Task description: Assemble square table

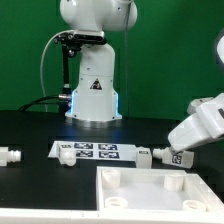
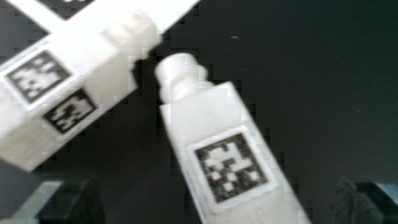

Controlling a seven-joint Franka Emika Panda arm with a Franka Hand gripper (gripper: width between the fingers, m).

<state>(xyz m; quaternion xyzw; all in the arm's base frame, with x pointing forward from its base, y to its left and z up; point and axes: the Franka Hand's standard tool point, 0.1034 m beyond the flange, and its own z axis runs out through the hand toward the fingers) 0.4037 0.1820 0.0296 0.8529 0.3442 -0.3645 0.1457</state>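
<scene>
1. Gripper (image 2: 222, 203) is released: the jaws stand wide apart and hold nothing, with one dark fingertip (image 2: 71, 200) near each side of the wrist view.
2. A short white leg (image 2: 210, 135) lies between the fingertips and touches neither. Its black-and-white tag faces up and its round stub end points away from the gripper.
3. In the exterior view, the gripper (image 1: 182, 146) hangs low over that leg (image 1: 162, 156), which lies flat on the black table (image 1: 40, 185) toward the exterior view's right.
4. The marker board (image 2: 63, 90) lies just beside the leg. In the exterior view it sits flat to the leg's left (image 1: 90, 152).
5. The white tabletop (image 1: 150, 195) rests nearer the camera, with its raised corner sockets facing up, apart from the leg.
6. A second leg (image 1: 9, 156) lies at the exterior view's left edge, well apart from the gripper.
7. The robot base (image 1: 93, 95) stands behind the marker board.
</scene>
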